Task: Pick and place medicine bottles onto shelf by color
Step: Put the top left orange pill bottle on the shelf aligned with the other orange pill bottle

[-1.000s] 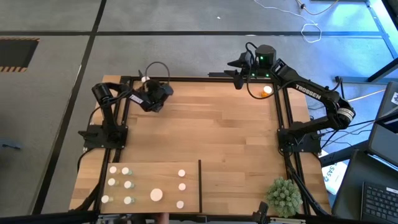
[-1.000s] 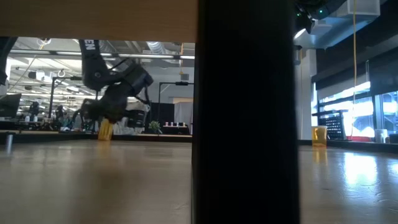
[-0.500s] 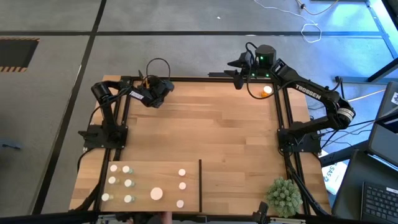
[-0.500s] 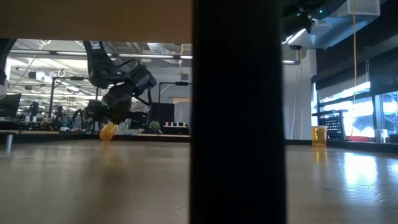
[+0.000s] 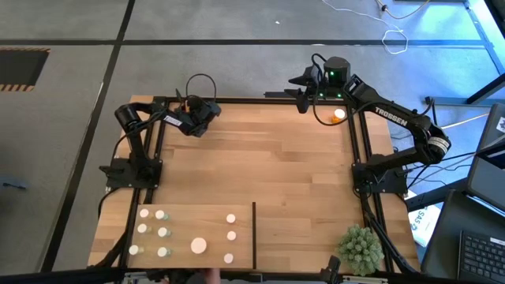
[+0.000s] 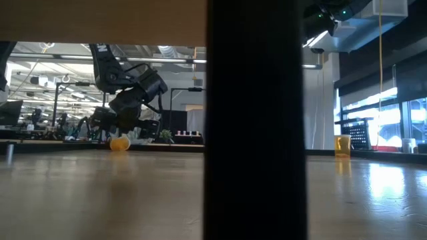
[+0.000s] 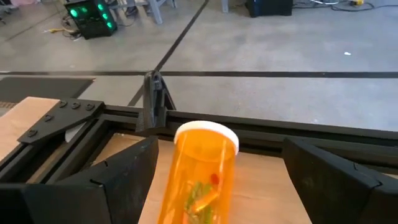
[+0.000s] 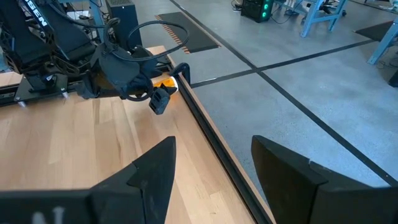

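While the left gripper [image 7: 214,186] hovers at the counter's [image 5: 268,166] far edge, its fingers [image 7: 118,180] spread wide around an orange medicine bottle [image 7: 199,177] lying there. Right gripper [image 8: 211,171] waits apart, fingers parted, empty.

**Four cameras, one shared corner**

Overhead: straight down on the whole tabletop [image 5: 260,158] and both arms. Low: level with the table surface, facing the room, largely blocked by a dark upright [image 6: 257,120] close to the lens. Left wrist: very close on an orange bottle [image 7: 198,180] lying at the far edge. Right wrist: across the table toward that same corner, also seen overhead.
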